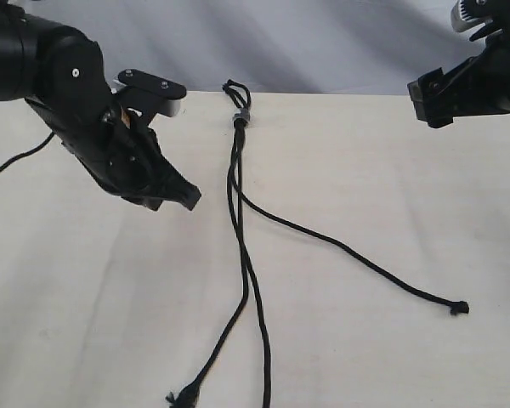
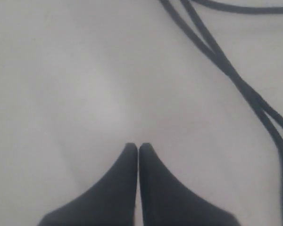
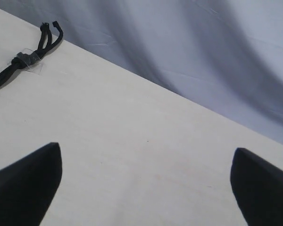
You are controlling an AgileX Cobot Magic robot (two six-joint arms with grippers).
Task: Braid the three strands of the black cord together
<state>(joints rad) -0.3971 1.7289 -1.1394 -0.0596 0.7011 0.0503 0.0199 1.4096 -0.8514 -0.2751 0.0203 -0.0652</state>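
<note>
The black cord (image 1: 236,170) lies on the table, its grey band (image 1: 241,117) and small loop (image 1: 235,88) at the far end. Two strands (image 1: 248,272) run side by side toward the near edge; one ends in a frayed tip (image 1: 180,397). The third strand (image 1: 348,251) slants right to a knotted tip (image 1: 459,308). My left gripper (image 1: 185,200) hangs shut and empty left of the strands; its wrist view shows the gripper (image 2: 138,148) above bare table, the strands (image 2: 236,77) off to one side. My right gripper (image 3: 146,157) is open and empty; the band (image 3: 28,59) shows far from it.
The pale table (image 1: 391,178) ends at a far edge against a grey-blue cloth backdrop (image 1: 323,42). A smooth black arm cable (image 1: 17,157) curves over the table at the far left. The right arm (image 1: 472,85) hovers at the upper right.
</note>
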